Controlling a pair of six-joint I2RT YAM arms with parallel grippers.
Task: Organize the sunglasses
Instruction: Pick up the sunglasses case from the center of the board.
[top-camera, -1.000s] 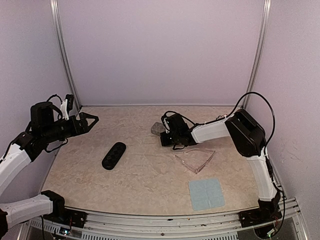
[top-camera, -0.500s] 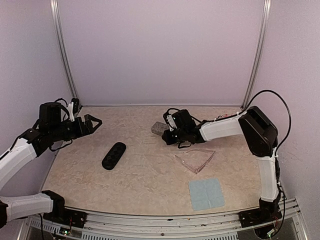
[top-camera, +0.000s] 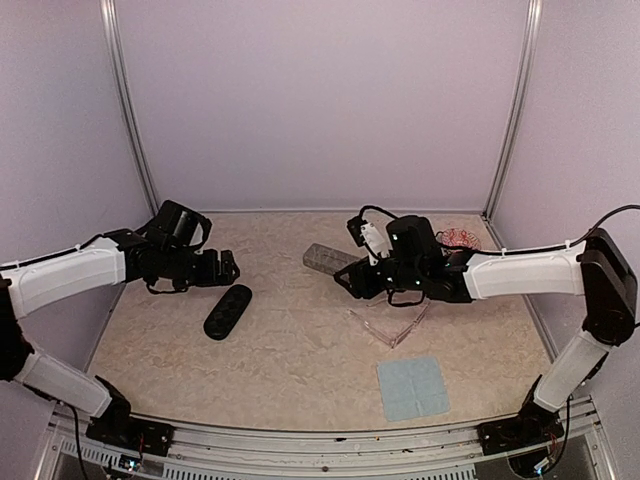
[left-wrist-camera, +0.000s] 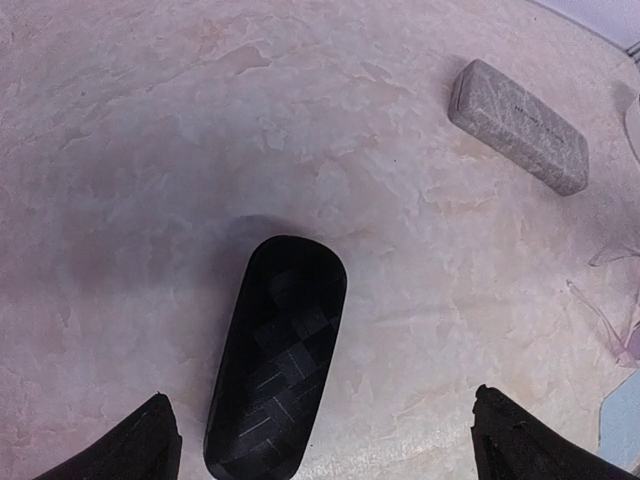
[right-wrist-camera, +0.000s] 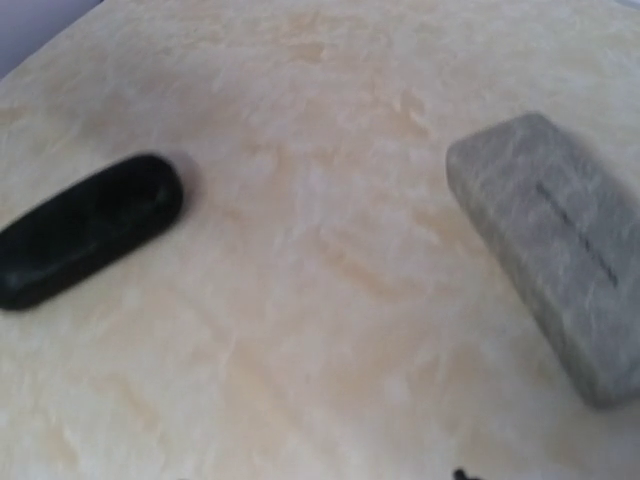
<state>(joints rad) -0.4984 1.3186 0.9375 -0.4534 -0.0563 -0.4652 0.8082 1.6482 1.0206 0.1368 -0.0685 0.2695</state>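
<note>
The left gripper (top-camera: 229, 270) is hovering with 2 jaws spread wide, the black oval textured case (left-wrist-camera: 278, 370) lying ahead between them, while the right gripper (top-camera: 347, 282) is giving no readable view of its jaws, the clear pale-pink plastic sunglasses (top-camera: 392, 322) lying near them, untouched.

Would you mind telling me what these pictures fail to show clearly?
- Dark wire sunglasses: in no view; the grey case and black case are shut, hiding any contents.
- Right gripper: fingers cut off by the right wrist view's bottom edge, too small and dark from above.
- Clear glasses: cut by the left wrist view's right edge.
- Red tangle at the back right: too small to identify.
</note>
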